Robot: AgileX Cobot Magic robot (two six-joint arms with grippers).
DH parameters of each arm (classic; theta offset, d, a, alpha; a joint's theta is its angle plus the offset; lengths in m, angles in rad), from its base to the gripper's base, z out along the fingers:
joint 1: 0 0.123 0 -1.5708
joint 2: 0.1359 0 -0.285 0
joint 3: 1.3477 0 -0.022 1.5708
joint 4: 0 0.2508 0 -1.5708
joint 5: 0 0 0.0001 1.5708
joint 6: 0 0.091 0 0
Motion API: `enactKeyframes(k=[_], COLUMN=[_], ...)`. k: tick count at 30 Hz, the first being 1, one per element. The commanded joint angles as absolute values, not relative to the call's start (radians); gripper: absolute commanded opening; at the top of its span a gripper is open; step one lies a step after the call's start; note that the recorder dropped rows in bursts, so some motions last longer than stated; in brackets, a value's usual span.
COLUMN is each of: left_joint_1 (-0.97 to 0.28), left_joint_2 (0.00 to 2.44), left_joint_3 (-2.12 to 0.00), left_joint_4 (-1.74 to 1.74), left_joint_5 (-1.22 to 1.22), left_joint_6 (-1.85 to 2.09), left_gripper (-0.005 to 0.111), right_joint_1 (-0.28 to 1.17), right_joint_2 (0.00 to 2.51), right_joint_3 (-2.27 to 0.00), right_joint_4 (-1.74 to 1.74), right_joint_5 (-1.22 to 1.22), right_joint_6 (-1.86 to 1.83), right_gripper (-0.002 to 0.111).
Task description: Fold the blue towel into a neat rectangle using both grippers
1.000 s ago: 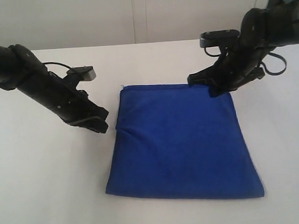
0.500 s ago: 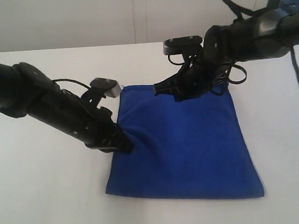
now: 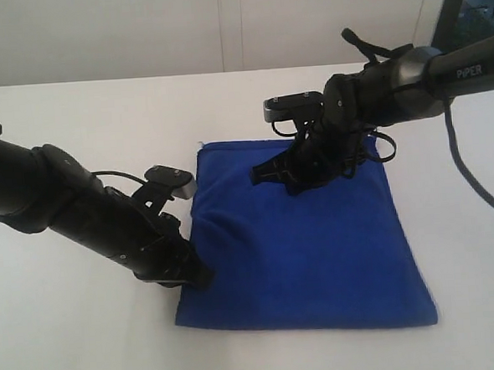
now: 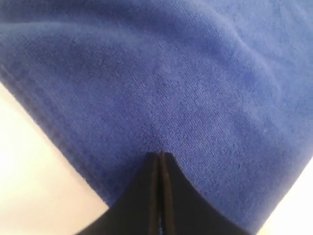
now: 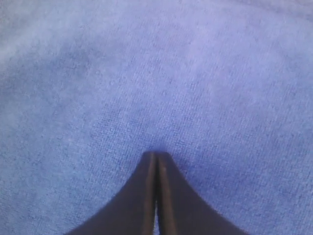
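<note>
towel (image 3: 310, 248) flat on table (image 3: 89, 346) | left gripper (image 3: 199, 276) closed at its near-left hem, cloth lying rightward | right gripper (image 3: 291, 183) closed on far middle | grip on cloth unclear

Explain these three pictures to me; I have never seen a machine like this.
This is a two-armed robot, and each black arm ends in a narrow pincer called a gripper. The wide picture looks at the whole scene from outside. The other two come from small cameras on the wrists, looking along the pincers. On the white table lies a deep royal-blue fuzzy towel, spread fairly flat. The left gripper touches the towel near the edge on its own side. The right gripper rests on the cloth nearer the far edge. The close-ups show both with jaws pressed shut, tips against the cloth. Whether either pinches fabric cannot be told.
</note>
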State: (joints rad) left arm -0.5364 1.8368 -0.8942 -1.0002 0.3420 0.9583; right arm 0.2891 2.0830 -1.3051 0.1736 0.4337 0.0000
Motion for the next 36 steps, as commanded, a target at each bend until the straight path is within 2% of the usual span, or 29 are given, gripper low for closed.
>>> enactKeyframes(k=[1, 10, 17, 20, 21, 24, 36], left_joint_1=[-0.542, -0.542, -0.542, -0.540, -0.533, -0.503, -0.491], left_joint_2=[1.845, 1.842, 1.680, 1.634, 1.643, 1.721, 2.049], left_joint_3=[-0.873, -0.875, -0.966, -0.981, -0.981, -1.046, -1.370], left_joint_4=[-0.972, -0.840, -0.852, -0.850, -0.856, -0.861, -0.857], left_joint_5=[0.427, 0.453, 0.442, 0.286, 0.174, 0.186, 0.157], left_joint_6=[0.957, 0.866, 0.866, 0.872, 0.868, 0.868, 0.890], left_gripper=[0.000, 0.000, 0.000, 0.000, 0.000, 0.000, 0.000], right_joint_1=[0.289, 0.289, 0.289, 0.289, 0.289, 0.298, 0.345], right_joint_2=[2.107, 2.107, 1.969, 1.905, 1.890, 1.876, 1.820], right_joint_3=[-1.300, -1.302, -1.304, -1.304, -1.304, -1.276, -1.067], right_joint_4=[0.157, 0.157, 0.149, 0.122, 0.122, 0.103, 0.139], right_joint_5=[0.446, 0.447, 0.460, 0.566, 0.647, 0.765, 0.760], right_joint_6=[0.006, 0.007, 0.000, 0.000, 0.000, -0.045, -0.050], right_gripper=[0.000, 0.000, 0.000, 0.000, 0.000, 0.000, 0.000])
